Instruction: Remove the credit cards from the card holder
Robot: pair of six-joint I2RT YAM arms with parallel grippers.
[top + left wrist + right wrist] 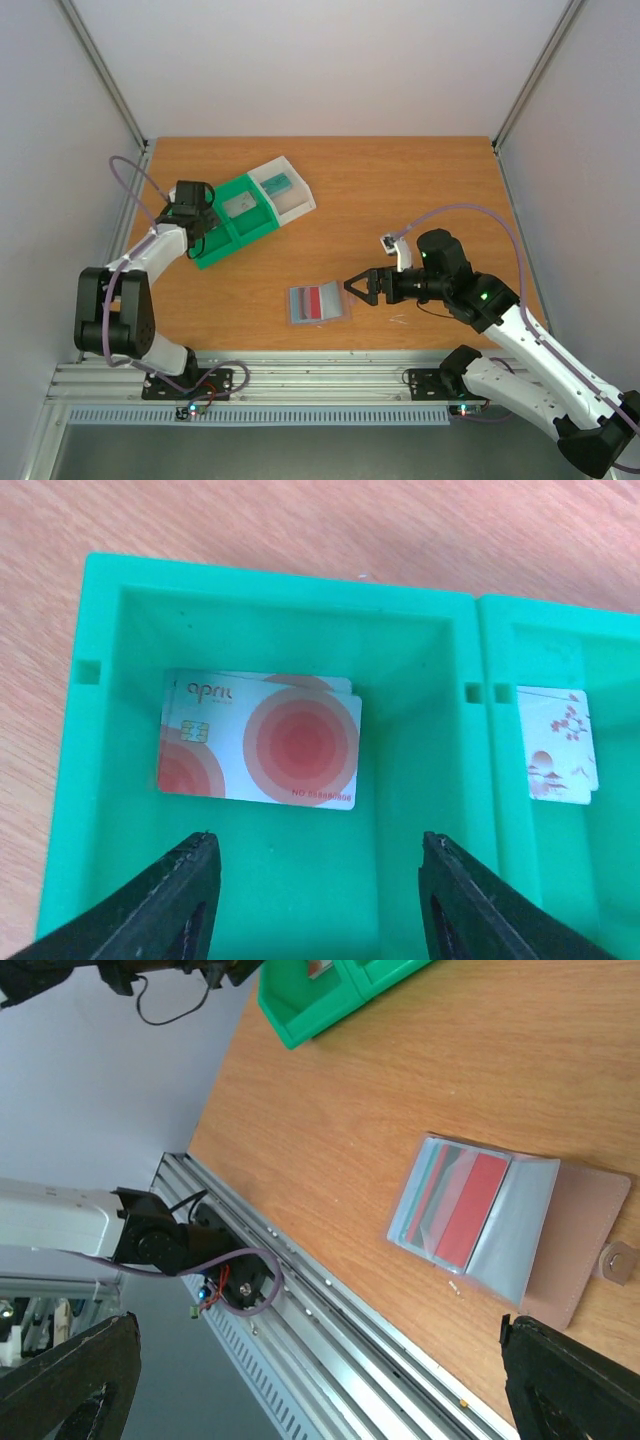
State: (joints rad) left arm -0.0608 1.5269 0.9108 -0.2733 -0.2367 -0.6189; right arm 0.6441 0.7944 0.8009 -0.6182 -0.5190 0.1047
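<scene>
Over the green tray (100, 600) my left gripper (315, 855) hangs with jaws apart, credit cards (258, 740) lying flat below, and I see my right gripper (350, 287) wide open beside the card holder (318, 303).

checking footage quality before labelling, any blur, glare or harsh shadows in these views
Top external: even, soft light, only faint shadows, card holder small but clear. Left wrist: credit cards sharp with readable print, left gripper slightly soft. Right wrist: card holder's clear sleeves show mild sheen, right gripper dark and slightly soft at the corners.
</scene>
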